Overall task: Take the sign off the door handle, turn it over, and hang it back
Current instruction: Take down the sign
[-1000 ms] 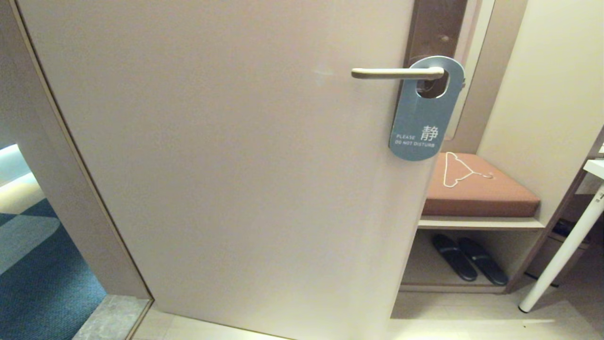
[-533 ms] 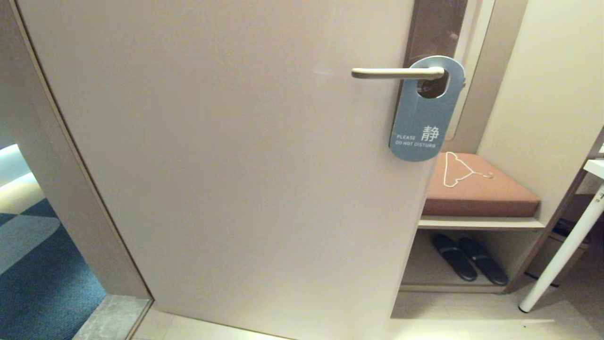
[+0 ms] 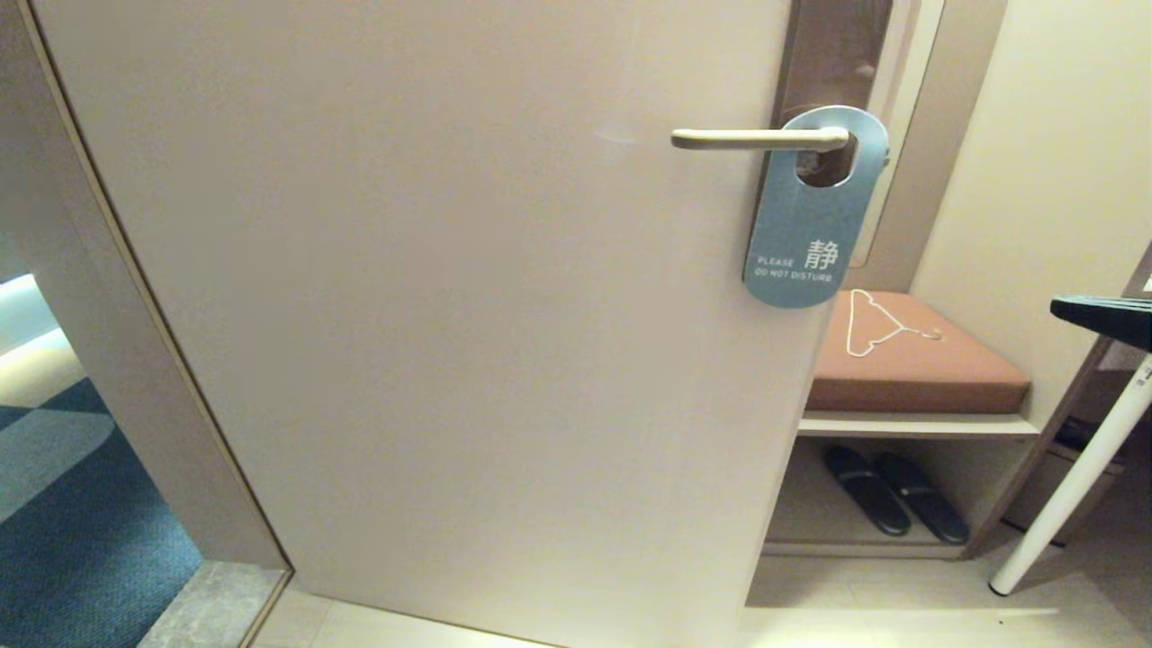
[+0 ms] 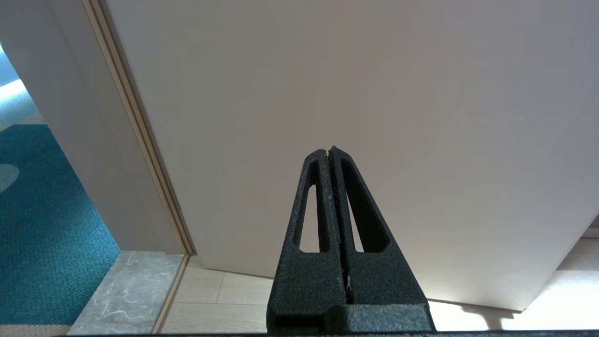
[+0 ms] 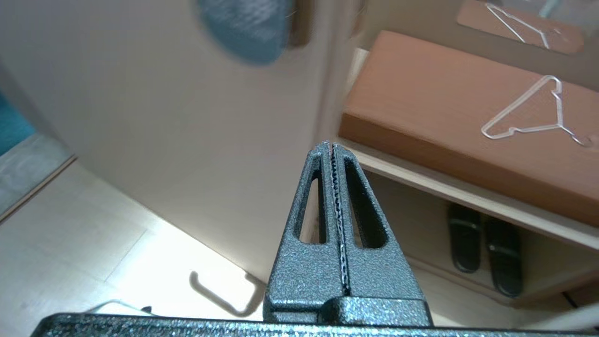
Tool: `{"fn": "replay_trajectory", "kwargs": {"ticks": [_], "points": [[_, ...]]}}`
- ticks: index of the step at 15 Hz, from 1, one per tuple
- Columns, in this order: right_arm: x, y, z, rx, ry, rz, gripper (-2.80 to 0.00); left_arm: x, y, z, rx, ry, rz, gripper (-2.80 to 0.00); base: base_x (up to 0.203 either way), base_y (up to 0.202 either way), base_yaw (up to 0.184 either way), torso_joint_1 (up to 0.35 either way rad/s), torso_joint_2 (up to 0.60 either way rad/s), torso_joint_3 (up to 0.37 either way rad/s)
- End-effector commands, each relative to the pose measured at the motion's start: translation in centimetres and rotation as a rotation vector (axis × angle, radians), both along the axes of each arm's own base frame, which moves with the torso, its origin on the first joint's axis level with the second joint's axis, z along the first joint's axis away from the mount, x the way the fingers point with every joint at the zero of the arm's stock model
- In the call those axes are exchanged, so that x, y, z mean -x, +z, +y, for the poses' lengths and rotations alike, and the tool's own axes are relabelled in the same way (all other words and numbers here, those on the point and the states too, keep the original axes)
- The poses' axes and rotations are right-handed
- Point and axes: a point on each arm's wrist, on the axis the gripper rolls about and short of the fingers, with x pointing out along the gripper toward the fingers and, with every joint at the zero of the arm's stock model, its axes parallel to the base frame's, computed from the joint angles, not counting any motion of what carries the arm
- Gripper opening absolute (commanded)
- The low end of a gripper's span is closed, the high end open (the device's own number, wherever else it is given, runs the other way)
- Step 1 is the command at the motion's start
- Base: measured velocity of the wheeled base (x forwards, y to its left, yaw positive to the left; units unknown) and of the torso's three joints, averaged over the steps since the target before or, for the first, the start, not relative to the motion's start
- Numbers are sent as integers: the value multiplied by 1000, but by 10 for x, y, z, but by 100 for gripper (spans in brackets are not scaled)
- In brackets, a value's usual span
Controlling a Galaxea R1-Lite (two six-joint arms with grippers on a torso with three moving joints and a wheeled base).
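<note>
From my seat, the door [image 3: 432, 315] fills most of the head view, with the door handle [image 3: 760, 139] high on its right side, pointing left. The sign [image 3: 810, 234] hangs from the handle's right end, flat against the door. To the right of the door, a cushion [image 3: 909, 364] lies on a shelf [image 3: 918, 425], and a wire hanger [image 3: 877, 328] lies on the cushion. A pair of slippers [image 3: 895, 493] sits under the shelf. My right gripper [image 3: 1102, 317] pokes in at the right edge, well apart from the sign. My left gripper [image 4: 331, 154] sits low, facing the door's lower part.
</note>
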Motion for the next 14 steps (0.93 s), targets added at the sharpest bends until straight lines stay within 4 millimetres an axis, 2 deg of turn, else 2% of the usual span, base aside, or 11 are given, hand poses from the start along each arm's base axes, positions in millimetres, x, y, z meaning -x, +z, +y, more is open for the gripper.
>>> {"fn": "replay_trajectory", "kwargs": {"ticks": [1, 4, 8, 14], "points": [[-28, 4, -11, -9, -38, 62, -280, 0, 0, 0, 0, 0, 1, -280, 0, 0, 0, 0, 0, 0], [-34, 14, -25, -76, 38, 111, -280, 0, 0, 0, 0, 0, 1, -280, 0, 0, 0, 0, 0, 0], [-35, 16, -24, -153, 242, 108, -280, 0, 0, 0, 0, 0, 1, -280, 0, 0, 0, 0, 0, 0], [-43, 17, -23, -208, 403, 103, -280, 0, 0, 0, 0, 0, 1, -280, 0, 0, 0, 0, 0, 0]]}}
